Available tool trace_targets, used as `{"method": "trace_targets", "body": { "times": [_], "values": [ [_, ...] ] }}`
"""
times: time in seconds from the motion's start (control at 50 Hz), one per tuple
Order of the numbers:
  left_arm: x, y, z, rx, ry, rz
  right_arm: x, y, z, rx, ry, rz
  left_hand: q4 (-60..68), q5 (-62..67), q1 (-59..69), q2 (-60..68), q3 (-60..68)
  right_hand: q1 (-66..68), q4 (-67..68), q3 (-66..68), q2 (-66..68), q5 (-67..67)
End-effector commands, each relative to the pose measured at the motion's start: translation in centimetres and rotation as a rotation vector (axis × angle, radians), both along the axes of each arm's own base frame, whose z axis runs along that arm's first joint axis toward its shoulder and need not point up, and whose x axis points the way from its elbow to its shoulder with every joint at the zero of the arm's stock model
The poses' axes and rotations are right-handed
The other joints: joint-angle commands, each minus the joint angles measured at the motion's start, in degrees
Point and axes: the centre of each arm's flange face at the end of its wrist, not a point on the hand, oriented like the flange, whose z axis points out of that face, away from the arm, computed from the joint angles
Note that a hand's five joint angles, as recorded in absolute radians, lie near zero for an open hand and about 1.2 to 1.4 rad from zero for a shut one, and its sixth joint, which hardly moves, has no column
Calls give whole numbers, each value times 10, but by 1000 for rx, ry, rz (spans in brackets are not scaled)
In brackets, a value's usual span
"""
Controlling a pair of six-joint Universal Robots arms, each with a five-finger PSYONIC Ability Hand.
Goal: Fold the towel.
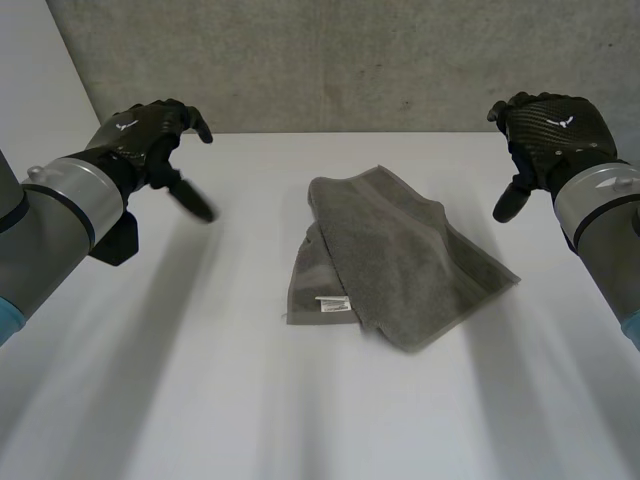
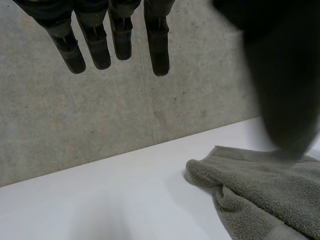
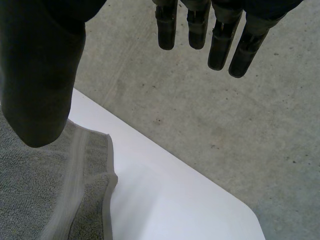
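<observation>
Both hands raised w/ fingers straight, nothing held: left hand [image 1: 140, 135], right hand [image 1: 545, 130]. Grey towel [image 1: 385, 255] lies mid-table [image 1: 150, 400], already doubled but skewed. Risk: layers bunched further if only one layer is pinched.

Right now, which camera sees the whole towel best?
The head view. It takes in the whole grey towel, lying loosely folded on the white table, with its small white label near the front edge. The left wrist view catches one rumpled corner of it, and the right wrist view catches a hemmed edge and corner.
</observation>
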Motion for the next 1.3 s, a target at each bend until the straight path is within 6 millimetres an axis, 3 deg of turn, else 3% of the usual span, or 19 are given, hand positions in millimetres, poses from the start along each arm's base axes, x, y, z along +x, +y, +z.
{"method": "trace_targets", "body": {
  "times": [0.02, 0.14, 0.24, 0.28, 0.3, 0.4, 0.56, 0.76, 1.08, 1.3],
  "values": [
    [-1, 1, -3, 6, -5, -5, 0, -2, 0, -1, -2, 17, -43, -26, -40, -38, -41, -31, -47, -40, -41, -33],
    [-6, 4, -14, 19, -18, -32, 5, 0, 0, 2, 11, 79, -29, -12, -27, -24, -28, -31, -47, -40, -41, -33],
    [-25, 8, -40, 31, -60, -95, 12, -1, -14, 70, 36, 155, -29, -12, -27, -24, -28, -31, -47, -40, -41, -33],
    [-44, 16, -63, 39, -108, -159, 11, -3, -20, 95, 43, 160, -26, -9, -23, -21, -24, -31, -47, -40, -41, -33],
    [-44, 16, -63, 39, -108, -159, 11, -4, -24, 115, 50, 165, -26, -9, -23, -21, -24, -31, -47, -40, -41, -33],
    [-68, 21, -112, 53, -235, -244, 11, -6, -33, 138, 70, 167, -14, 3, -12, -9, -13, -31, -47, -40, -41, -33],
    [-89, 11, -152, 42, -309, -287, 11, -8, -39, 152, 79, 167, 68, 85, 71, 73, 70, -31, -47, -40, -41, -33],
    [-103, -3, -171, 42, -304, -293, 12, -9, -46, 171, 90, 168, 94, 111, 96, 98, 95, -31, -47, -40, -41, -33],
    [-131, 15, -185, 32, -304, -372, 13, -10, -62, 192, 147, 175, 127, 144, 130, 132, 129, -31, -47, -40, -41, -33],
    [-136, 16, -196, 44, -308, -383, 13, -10, -64, 199, 150, 177, 376, 393, 379, 381, 378, -31, -47, -40, -41, -33]
  ]
}}
